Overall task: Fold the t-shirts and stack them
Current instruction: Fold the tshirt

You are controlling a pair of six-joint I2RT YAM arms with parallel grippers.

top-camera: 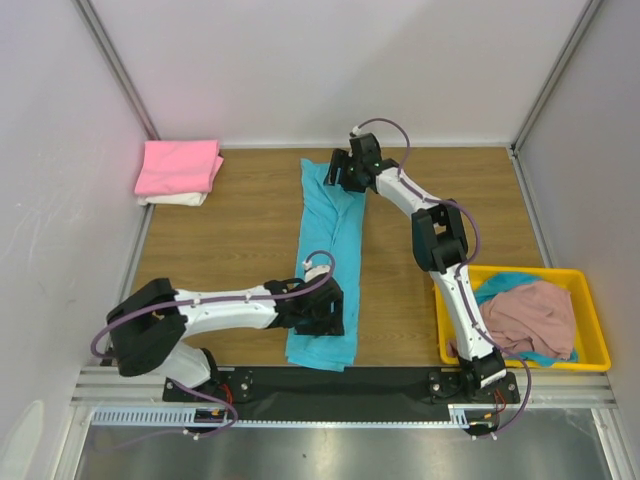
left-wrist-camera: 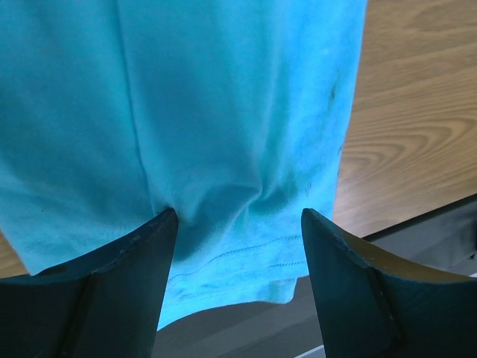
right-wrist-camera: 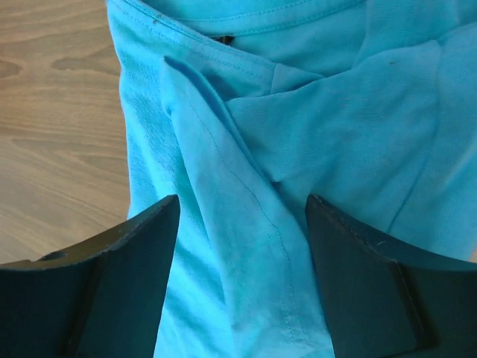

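Note:
A turquoise t-shirt [top-camera: 330, 250] lies folded into a long strip down the middle of the wooden table. My left gripper [top-camera: 325, 305] is open over its near hem, fingers pressing the cloth [left-wrist-camera: 238, 149]. My right gripper [top-camera: 338, 172] is open over the far collar end, with folded sleeve cloth [right-wrist-camera: 246, 194] between its fingers. A folded stack with a pink shirt [top-camera: 178, 166] on a white one [top-camera: 175, 199] sits at the far left.
A yellow bin [top-camera: 590, 330] at the near right holds a dusty-pink shirt [top-camera: 530, 315] over another turquoise one. White walls close the table on three sides. The black front rail [top-camera: 330, 385] runs along the near edge, just beyond the shirt's hem.

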